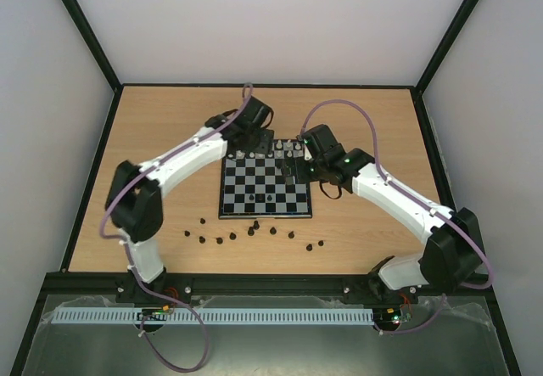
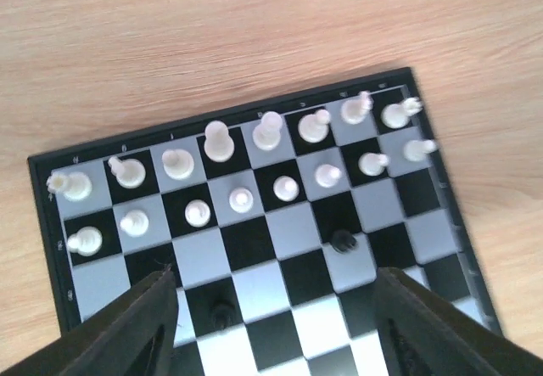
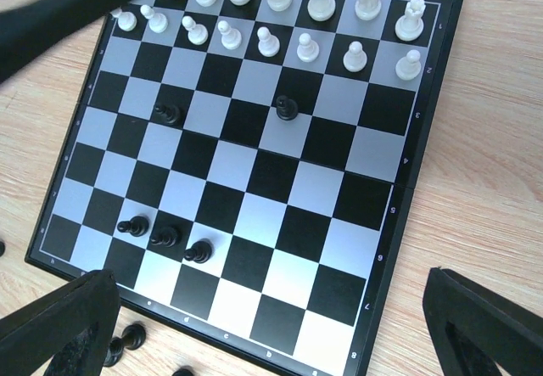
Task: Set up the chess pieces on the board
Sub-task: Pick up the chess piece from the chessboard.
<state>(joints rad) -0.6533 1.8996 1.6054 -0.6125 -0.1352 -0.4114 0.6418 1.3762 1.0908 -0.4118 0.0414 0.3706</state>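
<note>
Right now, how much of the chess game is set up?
Done: the white pieces fill two rows at the far edge of the board.
In hand: nothing. The left gripper and right gripper both hang open above the board.
Left: only five black pieces are on the board. The other black pieces wait on the table in front of it.

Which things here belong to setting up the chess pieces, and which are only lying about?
Belong to the job: board; white pieces on its far rows; black pieces on it; loose black pieces on the table.
Not part of it: purple cables; white slotted strip at the near edge.
</note>
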